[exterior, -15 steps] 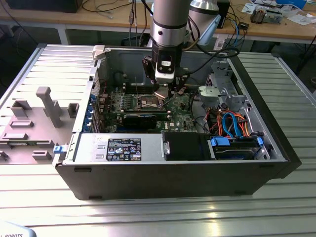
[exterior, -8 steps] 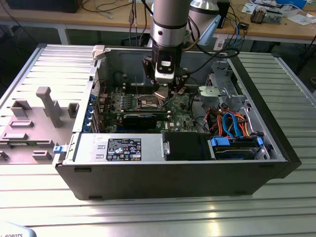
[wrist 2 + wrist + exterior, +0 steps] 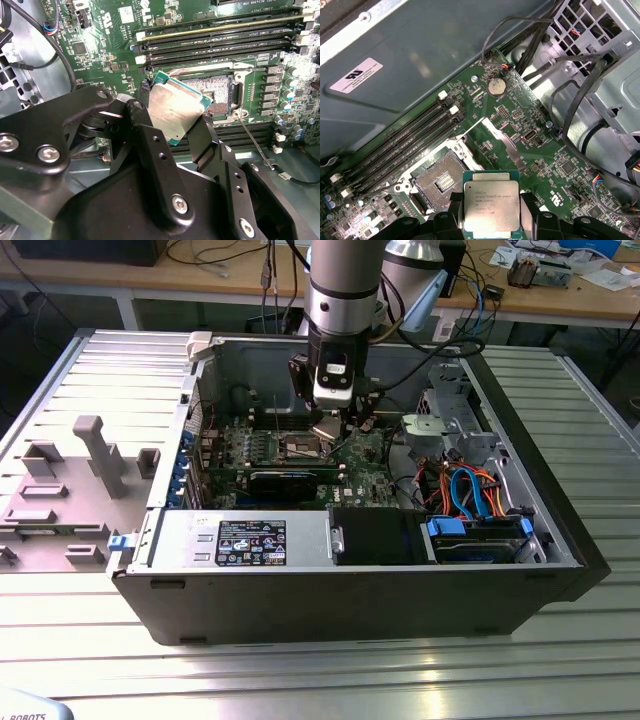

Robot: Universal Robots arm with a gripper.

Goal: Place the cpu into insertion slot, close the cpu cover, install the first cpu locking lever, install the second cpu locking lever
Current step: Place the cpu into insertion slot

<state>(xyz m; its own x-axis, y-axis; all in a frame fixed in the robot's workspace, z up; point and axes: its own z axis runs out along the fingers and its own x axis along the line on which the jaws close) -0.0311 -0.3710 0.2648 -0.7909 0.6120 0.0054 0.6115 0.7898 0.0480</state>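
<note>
Centre of the exterior view: the pincer clamps the cpu by opposite edges, evidently sparing its contact face, and holds it clear of the green board, just beside the insertion slot, whose dark centre lies uncovered to receive the chip.

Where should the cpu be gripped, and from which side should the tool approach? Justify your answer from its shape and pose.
Grip the cpu by two opposite thin edges, as the tool does now, coming from the metal-lid side. It is a flat square plate, so its parallel edges likely give firm seats, and the underside is left free to face the insertion slot.
</note>
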